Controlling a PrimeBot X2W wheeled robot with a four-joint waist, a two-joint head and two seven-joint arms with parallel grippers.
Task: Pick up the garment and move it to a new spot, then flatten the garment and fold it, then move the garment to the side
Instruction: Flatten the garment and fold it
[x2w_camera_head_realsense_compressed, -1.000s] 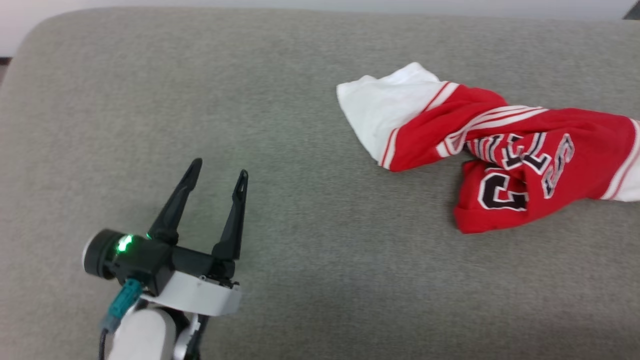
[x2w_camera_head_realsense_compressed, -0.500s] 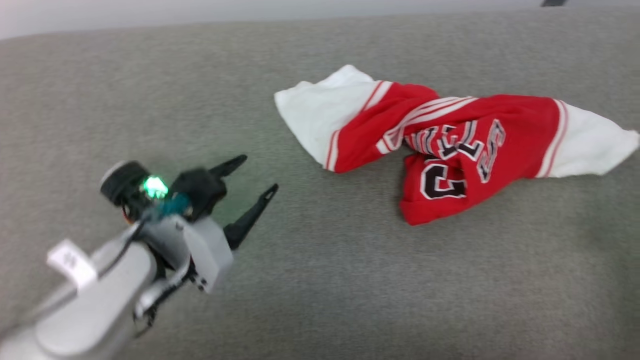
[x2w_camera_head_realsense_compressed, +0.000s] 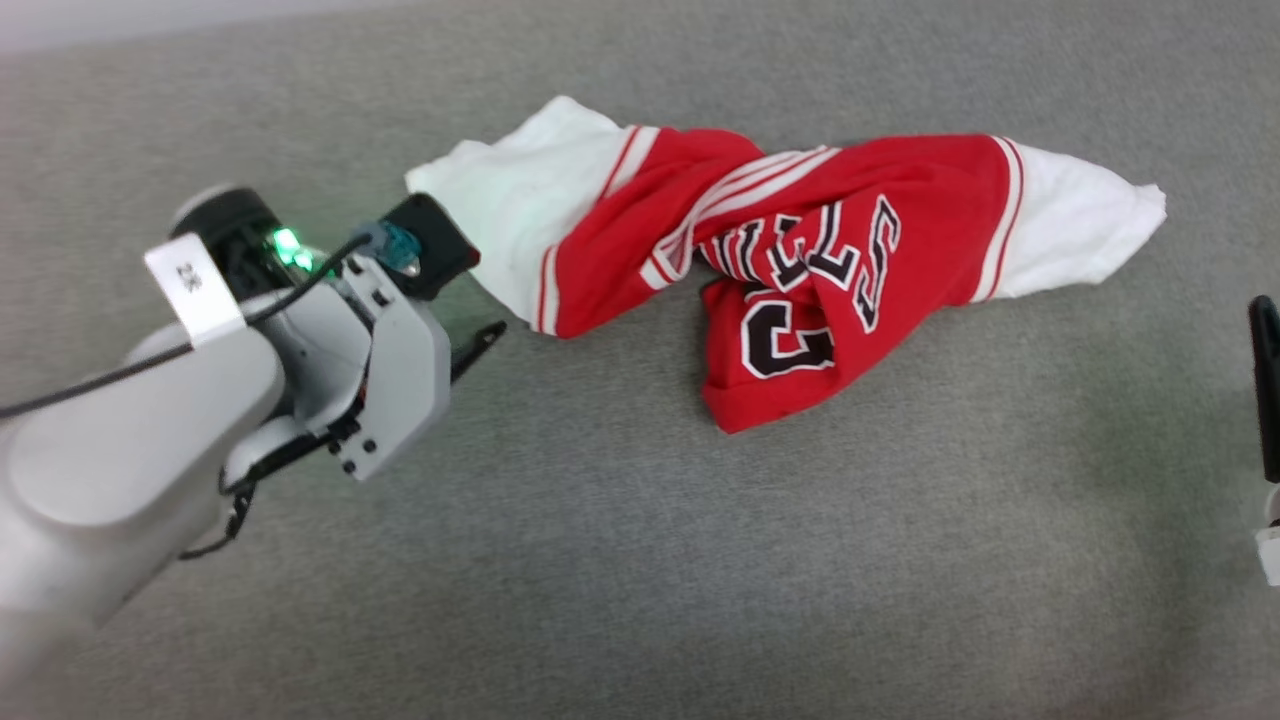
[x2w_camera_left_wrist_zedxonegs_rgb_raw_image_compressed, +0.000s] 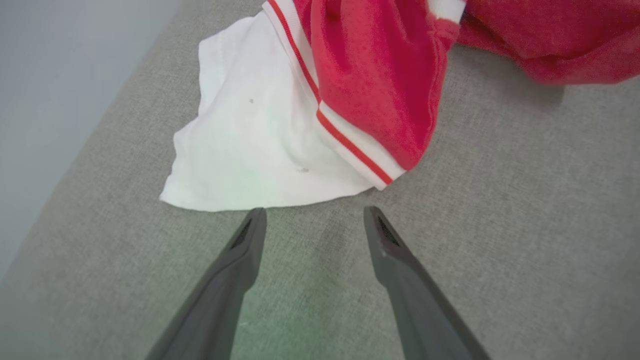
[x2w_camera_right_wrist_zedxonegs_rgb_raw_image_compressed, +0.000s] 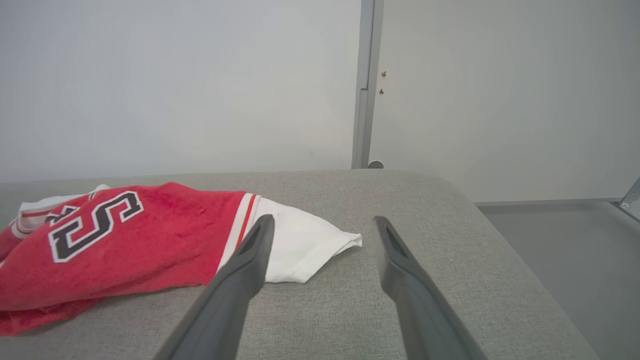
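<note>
Pick-up is starting — left gripper (x2w_camera_left_wrist_zedxonegs_rgb_raw_image_compressed: 312, 215) is hovering, jaws wide, white sleeve (x2w_camera_left_wrist_zedxonegs_rgb_raw_image_compressed: 250, 145) of the garment (x2w_camera_head_realsense_compressed: 800, 250) at twelve o'clock; right gripper (x2w_camera_right_wrist_zedxonegs_rgb_raw_image_compressed: 322, 222) is gaping too. Next, probably: a low sleeve pinch.

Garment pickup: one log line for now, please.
garment: crumpled, unheld | left gripper: open, near white sleeve | right gripper: open, not touching

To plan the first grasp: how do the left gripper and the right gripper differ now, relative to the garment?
The left gripper points steeply down, tips almost at a white sleeve of the garment; the right gripper points nearly level along the cushion, farther from the other sleeve. Both are open and empty.
</note>
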